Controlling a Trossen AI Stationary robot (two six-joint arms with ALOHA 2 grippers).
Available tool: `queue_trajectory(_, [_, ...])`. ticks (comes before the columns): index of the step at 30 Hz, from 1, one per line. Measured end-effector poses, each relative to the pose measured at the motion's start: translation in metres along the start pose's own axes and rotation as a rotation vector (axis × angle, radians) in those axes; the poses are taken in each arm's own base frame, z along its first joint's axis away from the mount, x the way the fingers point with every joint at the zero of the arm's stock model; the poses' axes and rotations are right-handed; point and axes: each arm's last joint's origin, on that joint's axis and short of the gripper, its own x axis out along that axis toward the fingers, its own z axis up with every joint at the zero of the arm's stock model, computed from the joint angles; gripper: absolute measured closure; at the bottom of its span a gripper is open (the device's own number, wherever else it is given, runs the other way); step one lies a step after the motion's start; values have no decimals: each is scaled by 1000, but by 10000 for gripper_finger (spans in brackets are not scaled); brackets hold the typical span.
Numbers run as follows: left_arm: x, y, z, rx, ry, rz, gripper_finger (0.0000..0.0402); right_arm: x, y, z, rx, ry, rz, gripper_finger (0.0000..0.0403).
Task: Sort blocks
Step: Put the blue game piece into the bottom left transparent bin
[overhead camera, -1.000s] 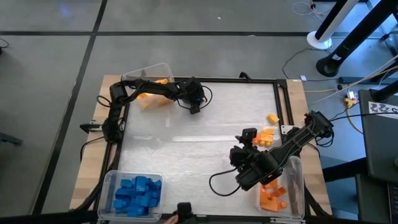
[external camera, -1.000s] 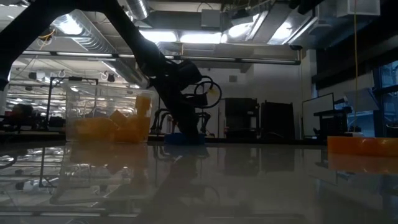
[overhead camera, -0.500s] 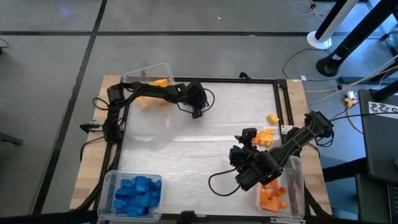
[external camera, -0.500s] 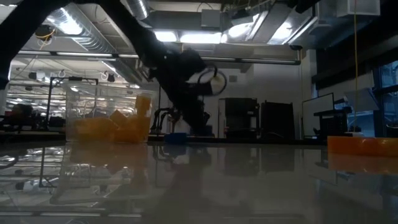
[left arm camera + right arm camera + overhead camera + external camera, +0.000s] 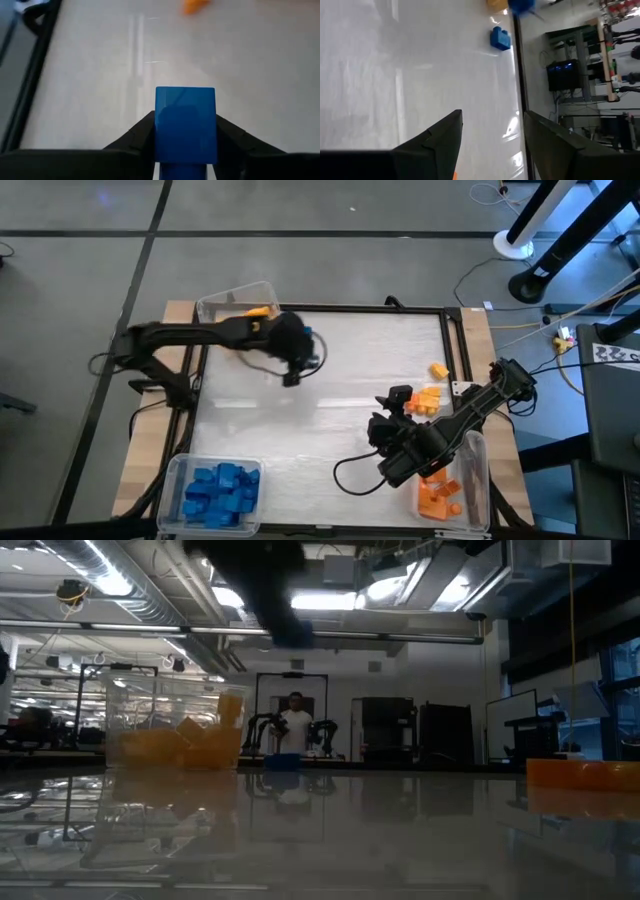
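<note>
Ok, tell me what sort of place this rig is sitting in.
Most likely a robotics lab or workshop. The low view shows exposed ceiling ducts and strip lights, equipment racks and a person at the back; the high view shows cables trailing over a bare floor.

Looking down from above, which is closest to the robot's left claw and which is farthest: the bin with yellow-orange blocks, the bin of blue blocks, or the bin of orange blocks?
Measured from the left gripper in the high view:
1. The bin with yellow-orange blocks, at the table's far left corner, just beside the arm.
2. The bin of blue blocks, at the near left corner.
3. The bin of orange blocks, at the near right, by the right arm.
</note>
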Motion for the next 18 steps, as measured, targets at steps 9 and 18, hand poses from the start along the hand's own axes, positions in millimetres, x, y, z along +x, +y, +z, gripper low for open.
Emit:
queue_trajectory(9, [-116,-82,-16,-78,-3,-335,270,8,-7,4,18,-17,-65,189])
queue_trajectory(18, [-146,-162,-54,-34,80,-583,269,49,-35,29,4,-8,-74,189])
